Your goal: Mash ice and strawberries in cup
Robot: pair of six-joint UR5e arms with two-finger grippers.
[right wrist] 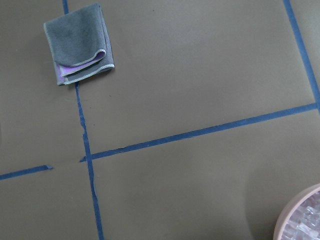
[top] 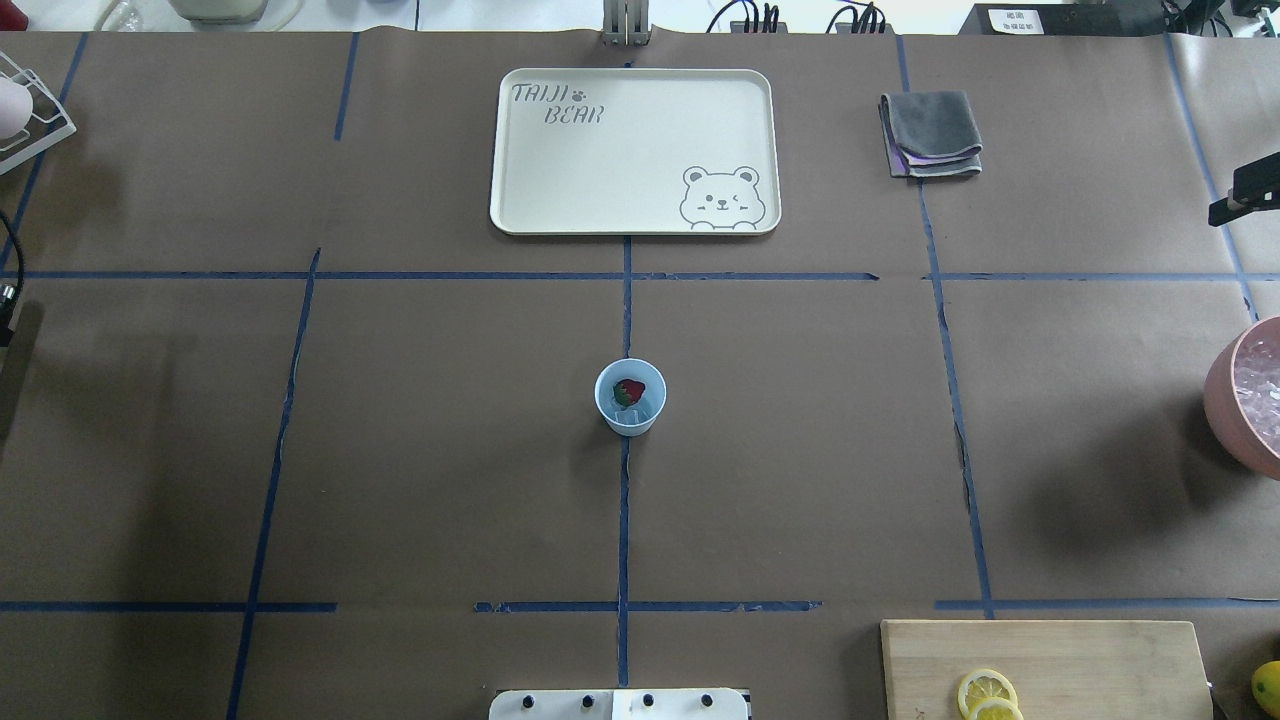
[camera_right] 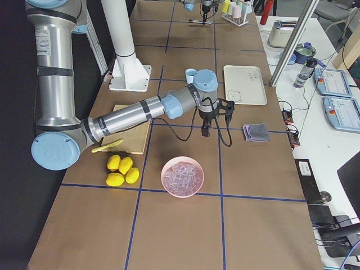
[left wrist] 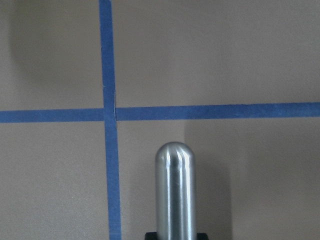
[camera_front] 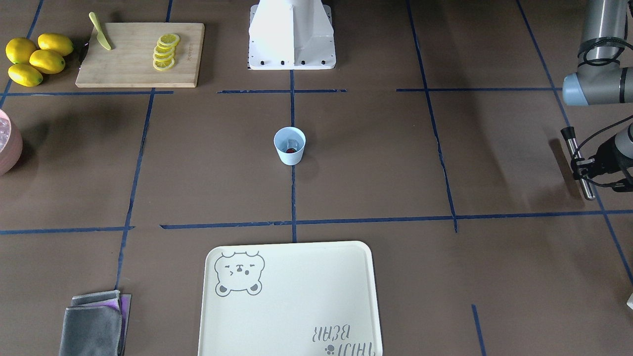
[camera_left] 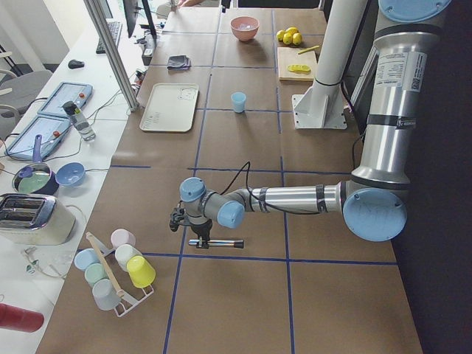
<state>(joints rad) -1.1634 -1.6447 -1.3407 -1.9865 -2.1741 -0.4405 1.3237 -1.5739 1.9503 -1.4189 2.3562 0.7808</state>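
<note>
The pale-blue cup (top: 630, 397) stands upright at the table's centre, also seen in the front view (camera_front: 290, 145). Inside it lie a dark-red strawberry (top: 628, 390) and clear ice (top: 642, 408). Far off at the table's left end, my left gripper (camera_front: 582, 170) is shut on a steel muddler (camera_front: 579, 165) with a black tip, held low over the table; its rounded steel end (left wrist: 174, 190) shows in the lower middle of the left wrist view. My right gripper (camera_right: 211, 121) hangs above the table between the pink bowl and the cloth. It is open.
A pink bowl (camera_right: 182, 176) of ice sits at the right end, with lemons (camera_front: 37, 59) and a cutting board (camera_front: 141, 54) with lemon slices and a green knife (camera_front: 100, 31). A cream tray (top: 634, 150) and folded grey cloth (top: 932, 133) lie beyond the cup. A cup rack (camera_left: 114, 269) stands far left.
</note>
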